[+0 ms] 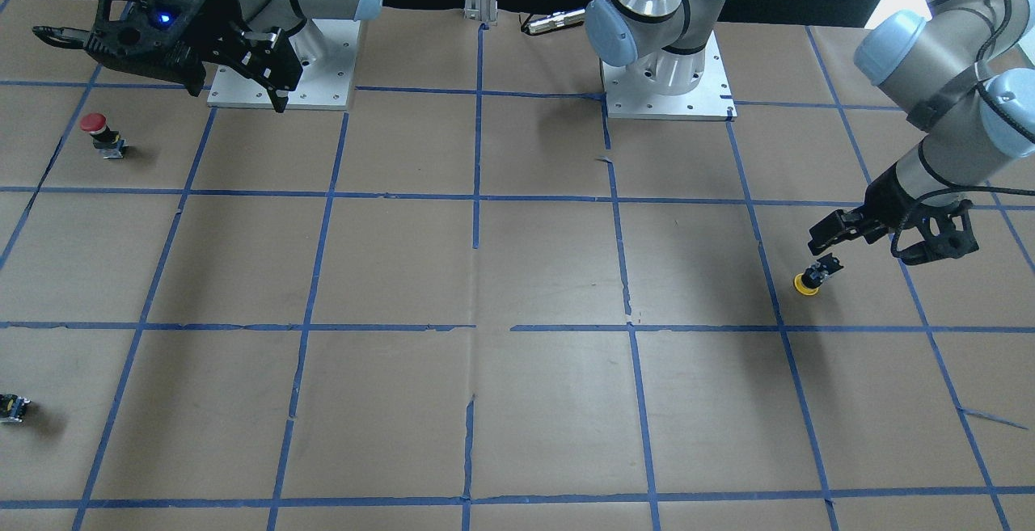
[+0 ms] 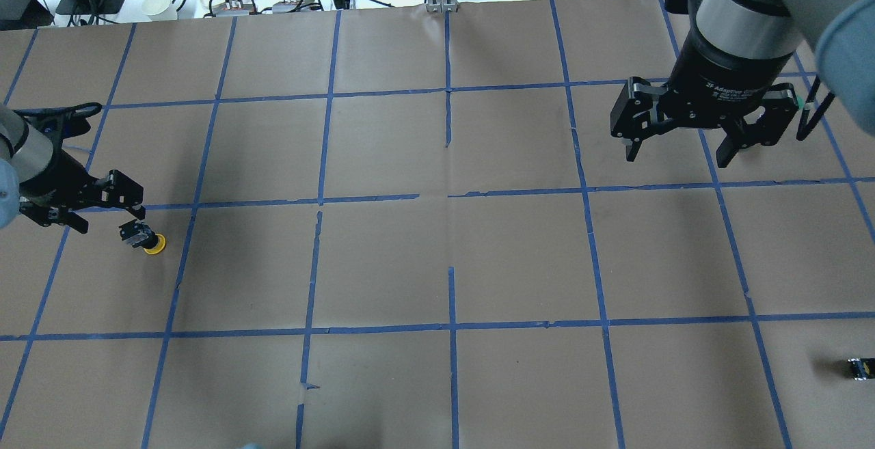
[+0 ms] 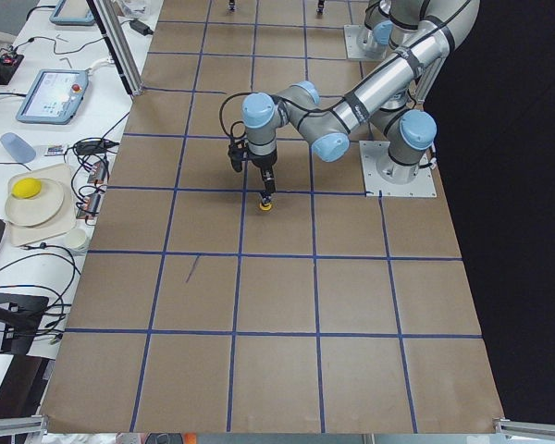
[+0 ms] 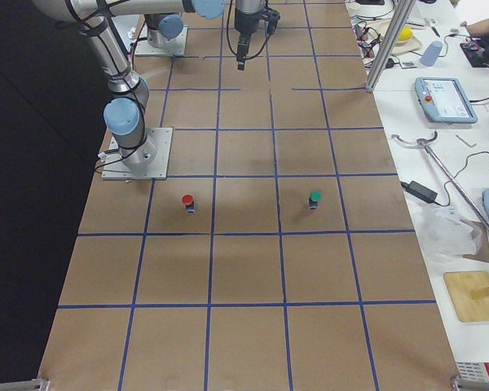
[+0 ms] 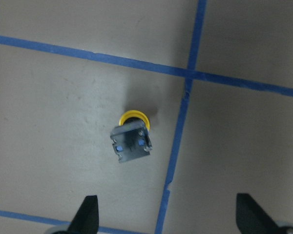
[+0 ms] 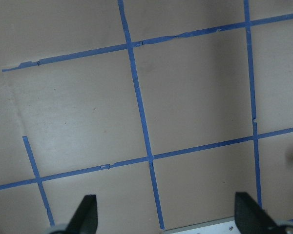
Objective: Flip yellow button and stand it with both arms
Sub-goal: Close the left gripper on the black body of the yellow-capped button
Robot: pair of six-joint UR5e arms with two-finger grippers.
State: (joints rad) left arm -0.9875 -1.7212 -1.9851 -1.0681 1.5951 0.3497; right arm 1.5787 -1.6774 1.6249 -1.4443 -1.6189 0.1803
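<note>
As the yellow button (image 5: 132,140) lies now: cap down on the paper at the left side of the table, with its black body tipped up and the metal contacts facing our left wrist camera. It sits just left of a blue tape line (image 5: 177,141), and we judge it not yet lifted or flipped.
Left gripper (image 5: 166,209): jaws wide apart, hovering just above the button and holding nothing. We take the grasp to be the step in hand.
Grasp: we want the fingers on two flat opposite sides of the black body, clear of the contacts and the cap rim. That means turning the wrist to match the body's slant first.
Squeeze: gentle and centred, because a small tilted part on a round cap may roll or pop sideways if one finger lands first.
Lift: only high enough to free the cap, then toward the middle of the table, where both arms can meet.
Right gripper (image 2: 677,160): jaws apart and empty, held high on the far right, well apart from the button. We judge it must come across to take the cap end for the turn.
Red-capped button (image 1: 97,128): farthest right, upright with its cap on top, which is the pose we aim for.
</note>
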